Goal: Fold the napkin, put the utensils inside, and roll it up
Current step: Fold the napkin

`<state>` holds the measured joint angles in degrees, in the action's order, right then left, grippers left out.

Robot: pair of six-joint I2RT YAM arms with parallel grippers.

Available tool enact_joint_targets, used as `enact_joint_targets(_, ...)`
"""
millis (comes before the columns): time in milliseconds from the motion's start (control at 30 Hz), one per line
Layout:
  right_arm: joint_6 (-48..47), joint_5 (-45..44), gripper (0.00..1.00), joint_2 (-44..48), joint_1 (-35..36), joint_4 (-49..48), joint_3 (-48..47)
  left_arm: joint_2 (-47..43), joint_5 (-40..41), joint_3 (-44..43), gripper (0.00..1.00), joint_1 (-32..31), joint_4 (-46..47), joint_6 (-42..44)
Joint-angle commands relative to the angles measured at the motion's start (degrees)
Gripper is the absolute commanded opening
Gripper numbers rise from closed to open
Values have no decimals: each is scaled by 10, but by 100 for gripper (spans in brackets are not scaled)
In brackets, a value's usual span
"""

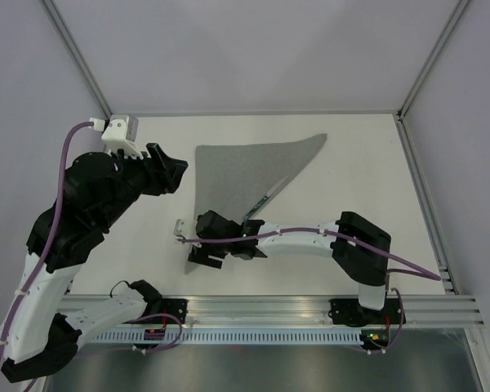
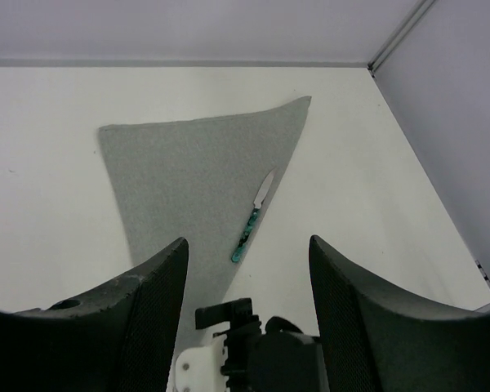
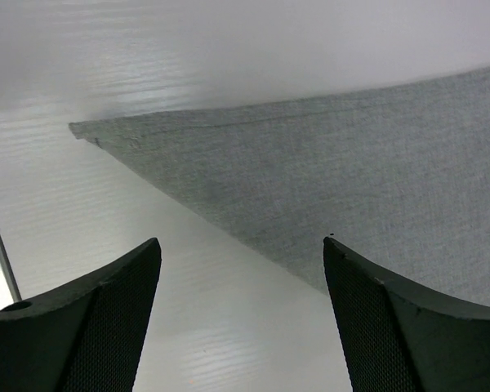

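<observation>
Folded napkin (image 1: 241, 175) is a triangle, knife (image 2: 251, 219) along its slanted R edge; most table (image 1: 367, 180) room to R. L gripper (image 2: 247, 241) part open, R gripper (image 3: 241, 241) wide open, both empty.

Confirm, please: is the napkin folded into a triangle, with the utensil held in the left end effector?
No: the utensil lies on the napkin along its diagonal edge; the left end effector is open and empty, as the left wrist view shows.

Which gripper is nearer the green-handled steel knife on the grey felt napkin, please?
Right. Right gripper: by the knife's handle end. Left gripper: beyond the napkin's left edge.
</observation>
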<state>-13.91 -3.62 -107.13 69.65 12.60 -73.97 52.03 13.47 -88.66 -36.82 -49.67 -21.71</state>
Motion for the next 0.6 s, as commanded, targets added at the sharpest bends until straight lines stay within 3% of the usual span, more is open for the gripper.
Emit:
enact_joint_targets(0, -29, -37, 86, -26, 37, -38, -26, -7, 12, -8, 66, 1, -4, -16)
enact_joint_targets(267, -72, -81, 85, -74, 102, -92, -25, -9, 17, -5, 65, 1, -7, -11)
enact_joint_targets(567, -104, -118, 84, -101, 118, -143, -23, -12, 14, -4, 66, 1, -6, -7)
